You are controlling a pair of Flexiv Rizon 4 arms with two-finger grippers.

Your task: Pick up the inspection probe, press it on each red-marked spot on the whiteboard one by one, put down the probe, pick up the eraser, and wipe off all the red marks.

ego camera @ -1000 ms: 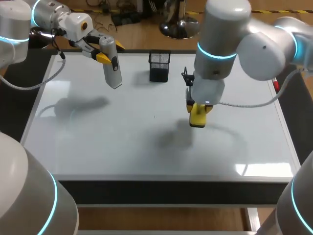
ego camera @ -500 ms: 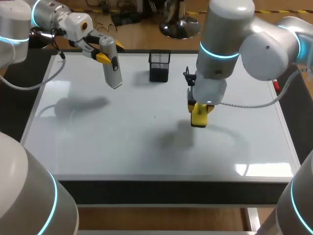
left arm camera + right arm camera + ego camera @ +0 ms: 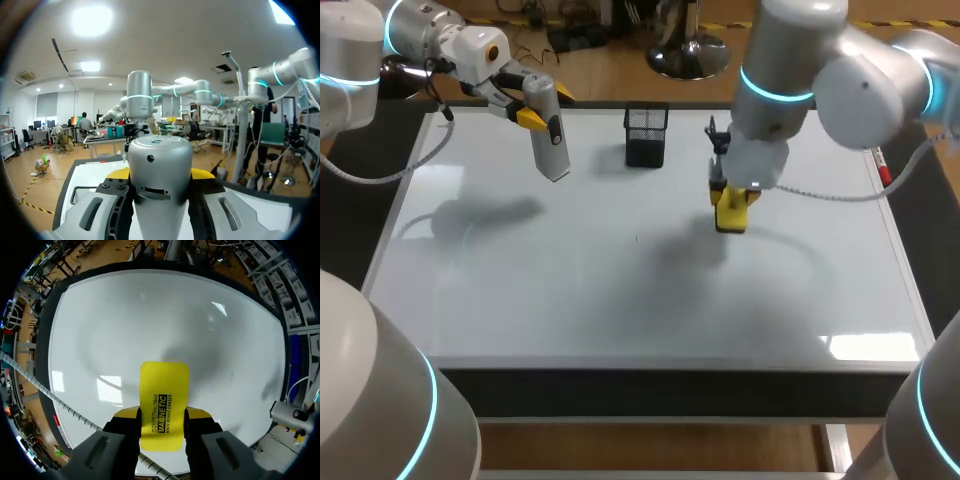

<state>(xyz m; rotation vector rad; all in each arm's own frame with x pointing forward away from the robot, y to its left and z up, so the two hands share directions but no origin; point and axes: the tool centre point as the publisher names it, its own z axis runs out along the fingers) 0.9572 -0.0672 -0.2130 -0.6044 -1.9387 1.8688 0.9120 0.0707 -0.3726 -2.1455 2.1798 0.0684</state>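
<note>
The silver inspection probe (image 3: 549,135) hangs tilted over the whiteboard's (image 3: 570,290) far left part, with my left gripper (image 3: 532,108) shut on its upper end. In the left wrist view the probe (image 3: 160,165) fills the gap between the yellow tips of the left gripper (image 3: 161,175). My right gripper (image 3: 732,197) is shut on the yellow eraser (image 3: 731,216), held a little above the board right of its middle. In the right wrist view the eraser (image 3: 164,390) sticks out ahead of the right gripper (image 3: 163,414) over the white board (image 3: 150,315). I see no red marks on the board.
A black mesh holder (image 3: 646,134) stands on the board near its far edge, between the two grippers. A red pen (image 3: 883,172) lies by the board's right edge. A tiny dark speck (image 3: 637,238) shows near the board's middle.
My right arm has carried the eraser away from me and slightly to the right, towards the board's far side. The left arm and the probe have not moved.
</note>
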